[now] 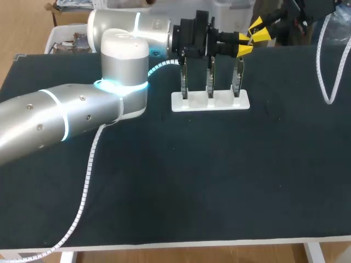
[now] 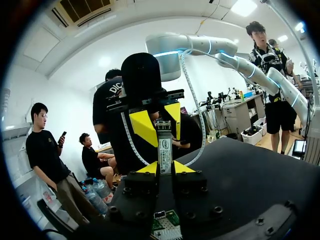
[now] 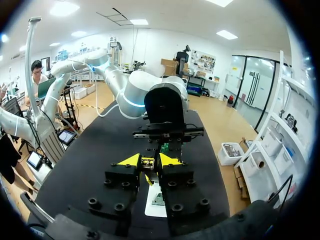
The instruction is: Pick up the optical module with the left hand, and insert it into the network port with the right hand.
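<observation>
While the left gripper (image 2: 165, 168) fingers clamp the module (image 2: 165, 152) at one end, the right gripper (image 2: 164, 129) fingers pinch its other end. The module's long axis runs gripper to gripper, above the bench (image 1: 219, 175), at 1 o'clock from the white rack (image 1: 211, 102), which holds three upright boards (image 1: 210, 76).

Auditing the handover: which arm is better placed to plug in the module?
Likely right: the right gripper grips the slim silver optical module near the white port rack; the left gripper merely holds its other end.
</observation>
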You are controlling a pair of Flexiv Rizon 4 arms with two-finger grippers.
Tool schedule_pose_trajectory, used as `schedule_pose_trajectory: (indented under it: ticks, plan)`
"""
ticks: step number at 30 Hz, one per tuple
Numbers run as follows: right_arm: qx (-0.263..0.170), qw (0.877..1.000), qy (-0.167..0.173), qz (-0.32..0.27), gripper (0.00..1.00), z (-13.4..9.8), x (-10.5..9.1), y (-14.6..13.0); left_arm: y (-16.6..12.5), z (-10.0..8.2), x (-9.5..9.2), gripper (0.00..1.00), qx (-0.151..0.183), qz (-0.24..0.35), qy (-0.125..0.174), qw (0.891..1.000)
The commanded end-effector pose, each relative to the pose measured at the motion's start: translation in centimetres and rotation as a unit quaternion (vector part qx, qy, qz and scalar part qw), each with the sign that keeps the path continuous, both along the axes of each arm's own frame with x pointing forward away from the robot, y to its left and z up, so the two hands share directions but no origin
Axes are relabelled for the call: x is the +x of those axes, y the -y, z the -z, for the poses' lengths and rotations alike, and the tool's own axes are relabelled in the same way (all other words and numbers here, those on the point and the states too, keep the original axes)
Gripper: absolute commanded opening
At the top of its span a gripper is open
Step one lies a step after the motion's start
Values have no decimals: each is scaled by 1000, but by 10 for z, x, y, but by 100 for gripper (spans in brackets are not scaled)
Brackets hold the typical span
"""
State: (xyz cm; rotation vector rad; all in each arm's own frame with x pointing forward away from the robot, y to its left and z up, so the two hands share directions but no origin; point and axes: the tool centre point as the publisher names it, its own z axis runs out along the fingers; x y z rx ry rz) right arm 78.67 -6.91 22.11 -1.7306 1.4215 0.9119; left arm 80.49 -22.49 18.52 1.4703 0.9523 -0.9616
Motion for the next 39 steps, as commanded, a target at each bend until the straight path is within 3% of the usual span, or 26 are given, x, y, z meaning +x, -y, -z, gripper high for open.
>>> schedule_pose_trajectory:
  ticks: [1, 6, 7, 8, 9, 35, 39]
  plan:
    - [0, 1000, -1, -2, 0, 1, -1, 1, 0, -1, 4, 0, 0, 0, 1, 1000]
    - [0, 1000, -1, -2, 0, 1, -1, 1, 0, -1, 4, 0, 0, 0, 1, 1000]
    - [0, 1000, -1, -2, 0, 1, -1, 1, 0, -1, 4, 8, 0, 0, 1, 1000]
    - [0, 1000, -1, -2, 0, 1, -1, 1, 0, -1, 4, 42, 0, 0, 1, 1000]
    - [0, 1000, -1, -2, 0, 1, -1, 1, 0, -1, 4, 100, 0, 0, 1, 1000]
    - [0, 1000, -1, -2, 0, 1, -1, 1, 0, -1, 4, 100, 0, 0, 1, 1000]
    - [0, 1000, -1, -2, 0, 1, -1, 1, 2, 0, 4, 100, 13, 4, -11, 1000]
